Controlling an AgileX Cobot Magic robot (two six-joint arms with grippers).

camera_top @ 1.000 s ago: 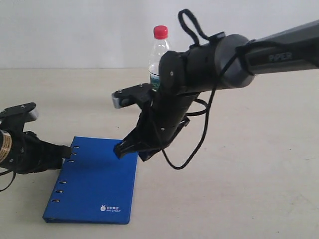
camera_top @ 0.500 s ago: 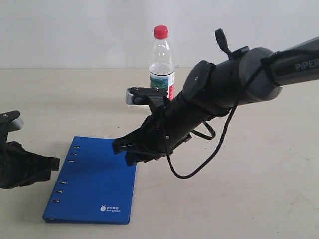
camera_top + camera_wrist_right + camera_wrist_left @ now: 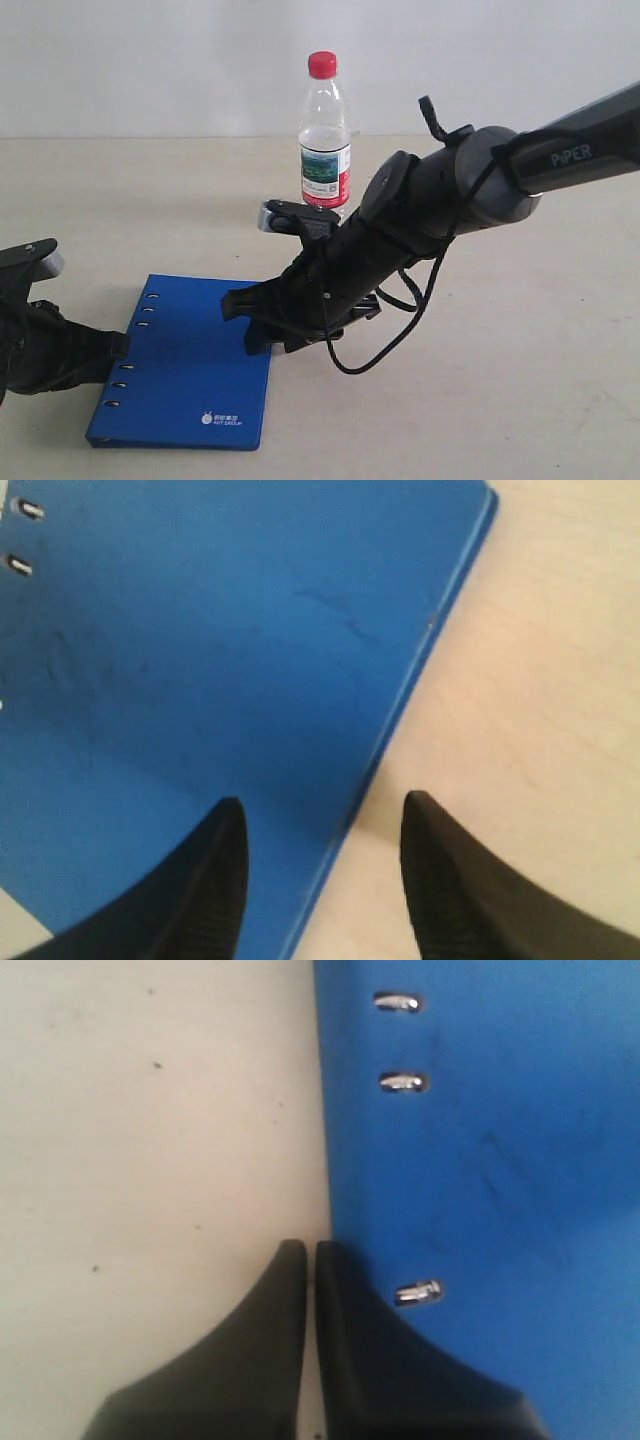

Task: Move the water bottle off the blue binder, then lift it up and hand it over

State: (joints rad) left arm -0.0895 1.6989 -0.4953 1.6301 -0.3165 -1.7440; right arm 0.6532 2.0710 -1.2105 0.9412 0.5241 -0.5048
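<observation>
Two fingers of the right gripper are spread and hold nothing; they straddle the free long edge of the blue binder, one above the smooth, lightly scratched cover and one above the matte beige table. The left gripper has its fingers pressed together, with the tips at the spine edge beside the slots. The water bottle, clear plastic with a red cap, stands upright on the table behind the binder, apart from both grippers. The right arm hides its base.
</observation>
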